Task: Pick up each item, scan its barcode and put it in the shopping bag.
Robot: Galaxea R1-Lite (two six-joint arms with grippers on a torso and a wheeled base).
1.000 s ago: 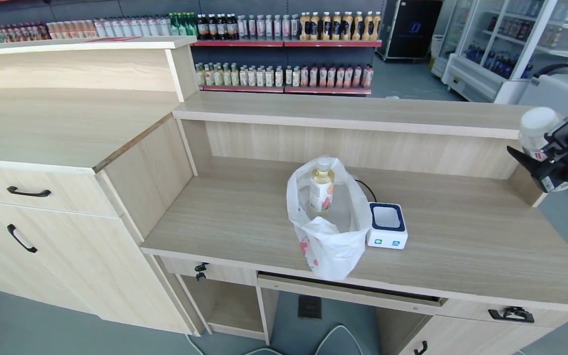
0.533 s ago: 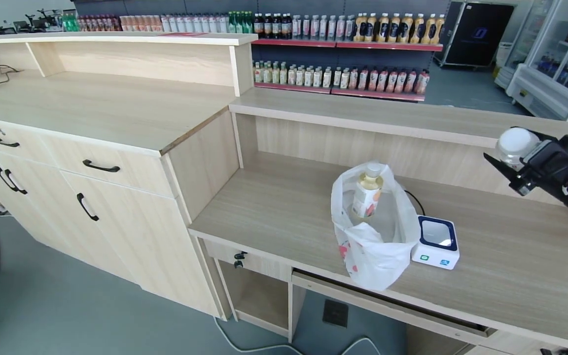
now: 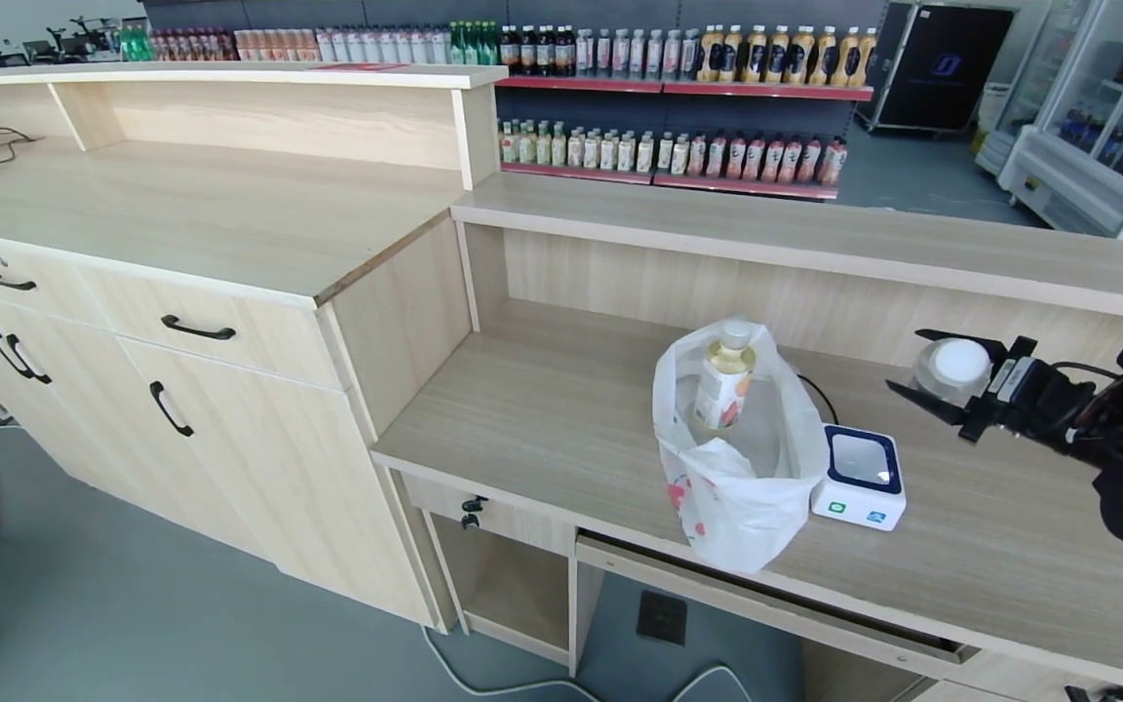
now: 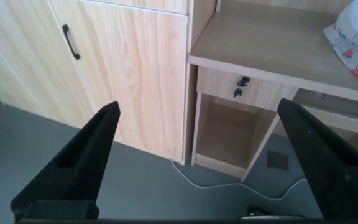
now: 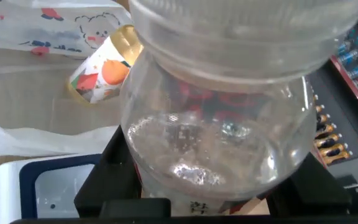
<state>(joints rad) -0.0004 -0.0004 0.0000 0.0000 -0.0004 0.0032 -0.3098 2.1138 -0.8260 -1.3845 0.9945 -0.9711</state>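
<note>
- Holding a clear white-capped bottle [image 3: 957, 363] clamped between its fingers, my right gripper [image 3: 912, 366] hangs above the counter [image 3: 542, 419], near the scanner [image 3: 860, 478].
- I see the white shopping bag [image 3: 732, 497] upright just beside the scanner, with a yellow drink bottle [image 3: 723, 382] standing inside.
- My left gripper [image 4: 194, 162] hangs empty, jaws spread wide, over the floor by the cabinet [image 4: 135, 68].

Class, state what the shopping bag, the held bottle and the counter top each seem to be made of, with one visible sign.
Shopping bag: thin, slightly glossy plastic film; it crumples and the drink inside shows through.
Held bottle: clear plastic, possibly glass; see-through wall with highlights.
Counter top: matte wood-look board, probably laminate; even pale grain.
</note>
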